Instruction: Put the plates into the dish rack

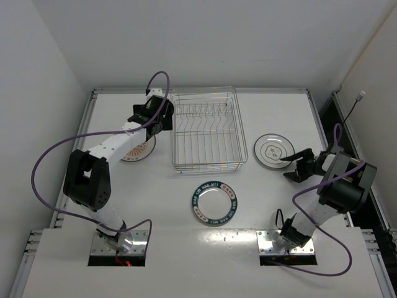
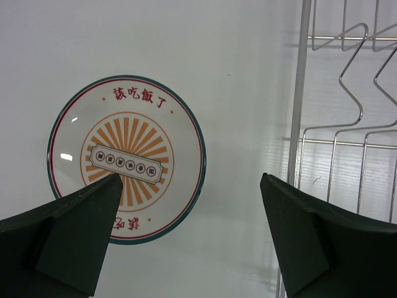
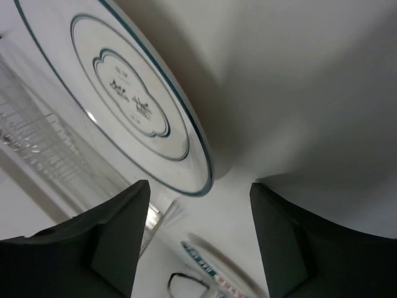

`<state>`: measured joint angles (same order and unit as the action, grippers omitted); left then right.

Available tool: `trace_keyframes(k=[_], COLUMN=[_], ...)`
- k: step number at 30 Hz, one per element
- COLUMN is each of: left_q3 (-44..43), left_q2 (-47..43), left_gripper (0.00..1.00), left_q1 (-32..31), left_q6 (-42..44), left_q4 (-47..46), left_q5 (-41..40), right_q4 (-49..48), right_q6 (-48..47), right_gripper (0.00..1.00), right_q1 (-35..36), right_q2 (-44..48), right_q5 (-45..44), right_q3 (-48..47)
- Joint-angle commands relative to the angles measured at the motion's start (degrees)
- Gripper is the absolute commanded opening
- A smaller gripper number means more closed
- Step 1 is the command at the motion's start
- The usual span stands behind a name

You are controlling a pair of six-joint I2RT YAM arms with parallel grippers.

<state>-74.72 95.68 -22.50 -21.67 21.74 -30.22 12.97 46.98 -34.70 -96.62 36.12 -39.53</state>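
Left side: left gripper [image 1: 155, 119] [image 2: 191, 180] hangs over the white table [image 1: 124, 205], jaws wide apart, gripping nothing. In its wrist view I see one finger [image 2: 80, 230] in front of the sunburst plate [image 1: 141, 153] [image 2: 127, 158] and the other in front of the dish rack's [image 1: 205, 130] [image 2: 299, 93] left wall. That plate lies flat on the table just left of the rack, face up, with orange rays and red lettering. In the top view the left arm's forearm partly covers it.

Centre: the rack sits toward the far side of the table, its wire dividers upright. The blue-rimmed plate [image 1: 215, 203] lies flat on the table near the rack's front edge, well apart from both grippers. In the right wrist view I can only make out a blurred sliver of it [image 3: 211, 267].

Right: the plain white plate with the grey centre mark [image 1: 273, 151] [image 3: 124, 99] lies flat just beside the rack's right front corner. The right gripper [image 1: 289, 168] [image 3: 200, 189] is low at that plate's near-right edge. Its jaws are apart, and in the wrist view the plate's rim lines up with the gap between the fingers [image 3: 118, 236]. I can't see either pad touching the plate, and I can't tell whether the rim is off the table.

All three plates are on the table, outside the rack.
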Motion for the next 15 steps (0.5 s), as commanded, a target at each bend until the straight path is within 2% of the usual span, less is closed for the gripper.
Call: trace_keyframes(k=[1, 2, 5, 6, 7, 10, 15], left_q3=[-0.16, -0.16, -0.69, -0.69, -0.69, -0.69, -0.69], left_q2=[-1.64, -1.64, -1.64, -1.64, -1.64, -1.64, -1.64], left_gripper=[0.93, 0.93, 0.93, 0.93, 0.93, 0.93, 0.93], left_q1=[-0.26, -0.26, -0.26, -0.26, -0.26, -0.26, -0.26], left_q6=[-0.13, -0.13, -0.13, -0.13, 0.4, 0.4, 0.4], left_q4=[-1.52, -1.52, -1.52, -1.52, -1.52, -1.52, -1.52], left_q5=[-1.07, -1.07, -0.54, -0.54, -0.54, -1.59, -1.6], right_q4=[-2.95, -2.17, -1.55, -1.55, -1.55, -2.07, 3.09], right_q6=[-1.37, -0.84, -0.84, -0.32, -0.31, -0.31, -4.26], right_gripper=[0.58, 0.58, 0.48, 0.41, 0.21, 0.0, 0.0], right_q1=[1.3, 2.08, 3.5, 4.19, 4.2, 4.73, 5.95], right_q2=[-0.5, -1.37, -4.45, -5.15, -5.85, -4.73, 8.6], right_q5=[-5.27, -6.31, -7.03, -7.03, -7.03, -7.03, -13.43], right_q3=[-4.76, -5.55, -8.72, -8.72, -9.42, -9.43, -9.33])
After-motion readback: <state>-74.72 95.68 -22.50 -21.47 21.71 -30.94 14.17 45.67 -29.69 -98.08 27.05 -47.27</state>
